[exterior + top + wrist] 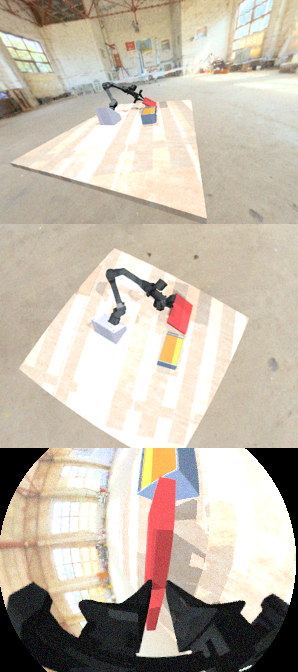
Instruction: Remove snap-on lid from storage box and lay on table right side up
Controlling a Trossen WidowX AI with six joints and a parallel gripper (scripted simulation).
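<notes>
The red lid (pixel 180 314) (pixel 149 102) (pixel 161 538) is off the box and held tilted, sloping down away from the fingers, just beyond the box's far end. My gripper (pixel 174 302) (pixel 143 99) (pixel 158 582) is shut on the lid's edge; the wrist view shows the lid edge-on between the two black fingertips. The storage box (pixel 167 365) (pixel 149 119) (pixel 188 470) is blue, stands upright and open on the table, and shows an orange and yellow inside. Whether the lid's low edge touches the table is hard to tell.
The pale wooden table (pixel 149 414) (pixel 124 168) carries everything. The arm's grey-lilac base block (pixel 108 331) (pixel 107 116) stands left of the box. The table's far edge lies a little beyond the lid.
</notes>
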